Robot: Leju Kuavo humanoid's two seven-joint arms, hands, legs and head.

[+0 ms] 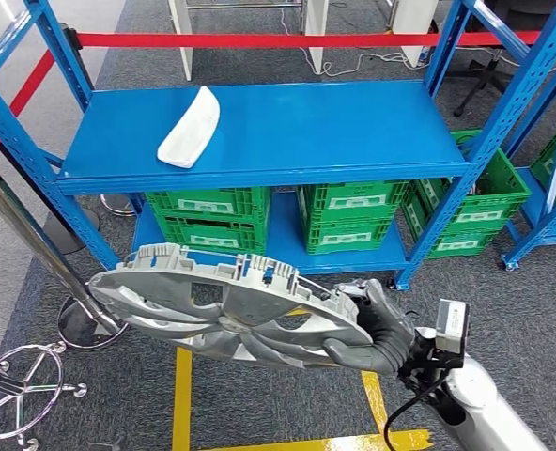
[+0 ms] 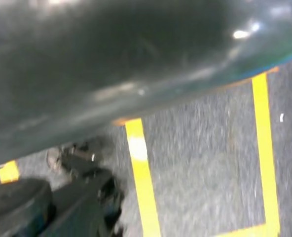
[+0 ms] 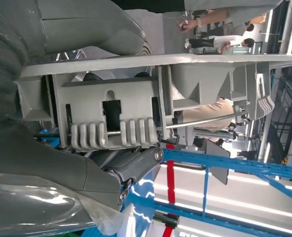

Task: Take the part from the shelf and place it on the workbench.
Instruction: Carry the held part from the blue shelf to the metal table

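Grey ribbed right hand is clamping the rim of the large silver plastic wheel cover, holding it level over the floor, in front of the blue metal shelf. Left hand's state: cannot tell, its own dark surface is filling the upper part of its wrist view. Judging the cover light but wide and slightly flexible; thin clips look fragile. Rim grip seems best. White curved part is lying on the shelf.
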